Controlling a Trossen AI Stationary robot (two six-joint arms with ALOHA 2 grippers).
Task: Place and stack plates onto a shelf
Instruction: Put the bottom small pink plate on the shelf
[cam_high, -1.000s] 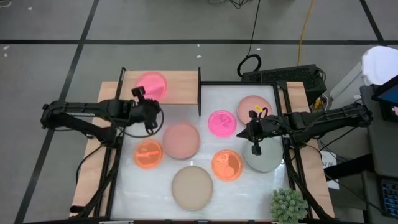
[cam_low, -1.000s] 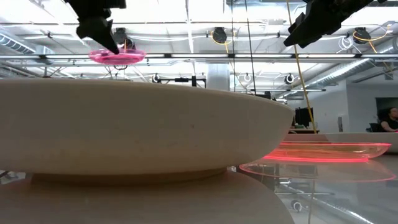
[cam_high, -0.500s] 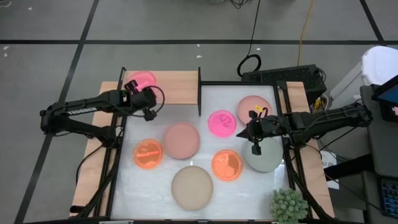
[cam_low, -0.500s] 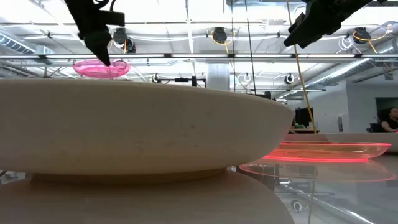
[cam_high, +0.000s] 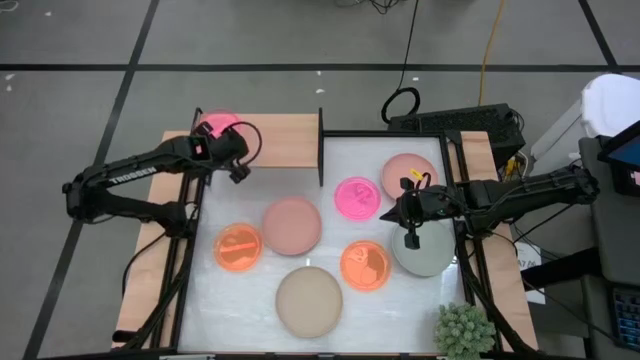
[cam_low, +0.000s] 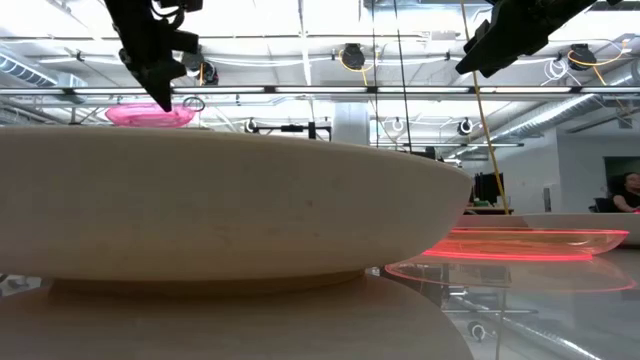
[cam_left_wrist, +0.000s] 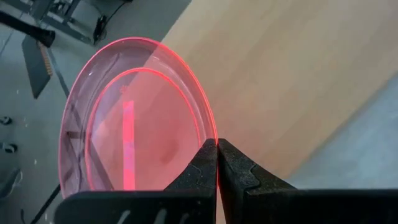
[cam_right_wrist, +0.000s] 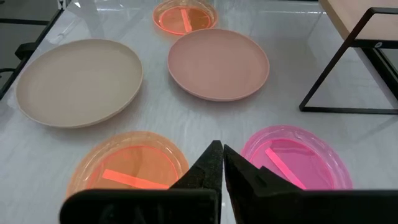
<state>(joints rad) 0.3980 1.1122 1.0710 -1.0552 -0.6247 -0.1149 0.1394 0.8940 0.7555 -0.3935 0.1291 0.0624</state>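
Observation:
My left gripper (cam_high: 222, 147) is over the far-left part of the light-wood shelf (cam_high: 280, 140), shut on a small translucent pink plate (cam_high: 214, 125), which reaches past the shelf's far-left corner. In the low view this plate (cam_low: 150, 114) shows level under the left gripper (cam_low: 163, 98). My right gripper (cam_high: 411, 238) is shut and holds nothing, hovering above the table beside the grey plate (cam_high: 428, 254). On the white table lie another small pink plate (cam_high: 357, 197), two orange ones (cam_high: 238, 247) (cam_high: 365, 265), two dusty-pink plates (cam_high: 292, 225) (cam_high: 405, 175) and a beige one (cam_high: 308, 300). My left gripper pinches the pink plate's rim (cam_left_wrist: 211, 132) between its two fingers, on the side nearest the table's middle. The fingers (cam_low: 158, 88) come down at it from above. The plate stretches away from them over the shelf's corner; I cannot tell whether it touches the board.
The shelf's black frame post (cam_high: 320, 145) stands between the board and the table's plates. A spiky green plant (cam_high: 463, 328) sits at the near right corner. The beige plate (cam_low: 220, 210) fills most of the low view. Bare shelf board lies to the right of the held plate.
My left gripper has carried the pink plate from over the shelf's middle toward its far-left corner, staying shut on the rim. The right arm has kept still.

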